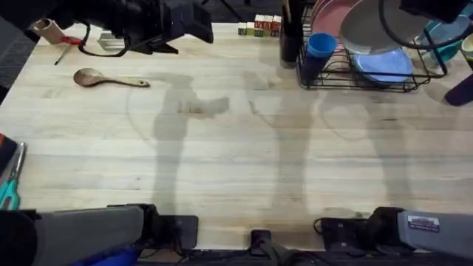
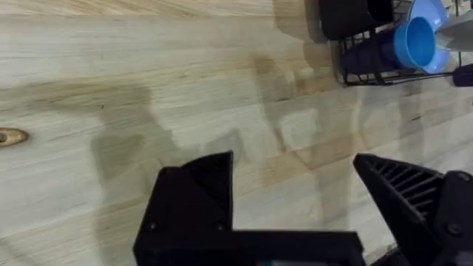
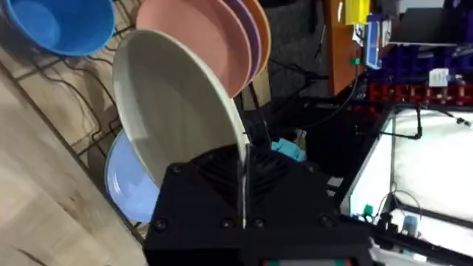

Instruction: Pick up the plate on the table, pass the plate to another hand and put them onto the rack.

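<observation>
Right claw grips the plate by its rim over the rack at 1 o'clock; left claw spread wide above the counter.

A wooden spoon lies at ten o'clock of the overhead view, bowl end outward. At nine o'clock a teal-handled tool, perhaps scissors, sits at the edge. Small lettered blocks line up at twelve o'clock. Toward one o'clock stand a blue cup, a pink plate and a light blue plate, close together.
</observation>
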